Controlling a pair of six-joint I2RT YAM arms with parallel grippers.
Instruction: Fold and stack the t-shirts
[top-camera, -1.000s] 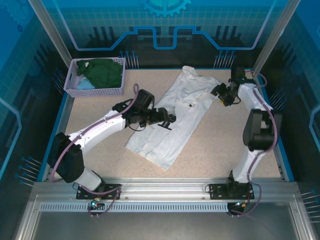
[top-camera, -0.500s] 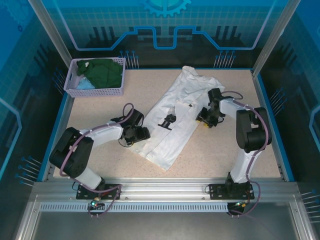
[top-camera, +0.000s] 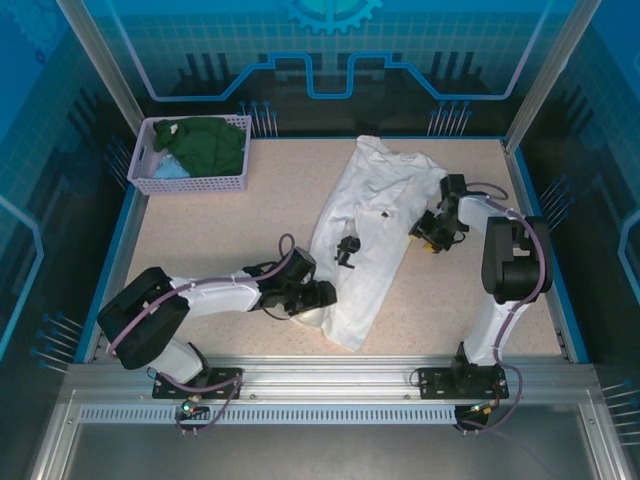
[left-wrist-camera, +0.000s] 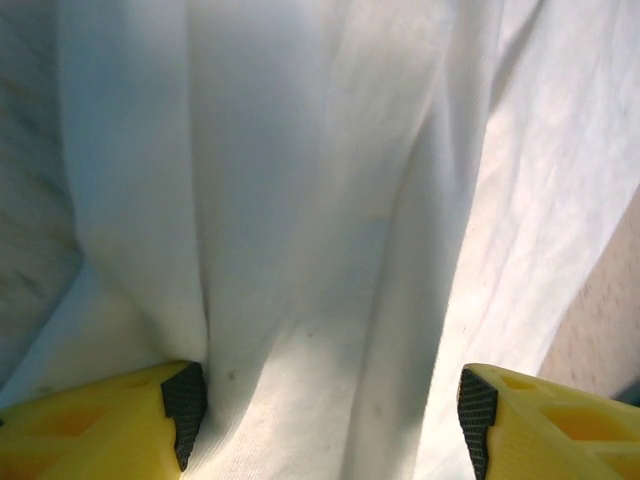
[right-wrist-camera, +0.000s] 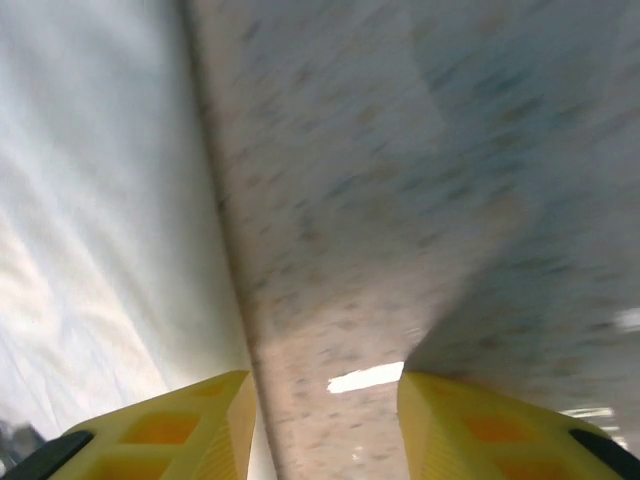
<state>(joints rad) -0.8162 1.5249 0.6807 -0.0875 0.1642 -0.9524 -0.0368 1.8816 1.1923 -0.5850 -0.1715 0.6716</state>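
Over the last second the white t-shirt (top-camera: 372, 215) has been gathered in from its left side and now lies narrower and steeper on the worktop (top-camera: 200, 240); the left end effector (top-camera: 322, 297) has been brought to the lower hem, where its jaws are seen standing wide, a ridge of white cloth lying between the pads (left-wrist-camera: 185, 400), unclamped. The right end effector (top-camera: 428, 232) has been drawn back to the shirt's right edge, moderately parted, nothing held; bare worktop lies between its fingers, with the cloth edge just beside one. A lengthwise fold is judged begun but unfinished; the dark green t-shirt (top-camera: 212, 143) waits in the basket (top-camera: 150, 184), well beyond the left end effector.
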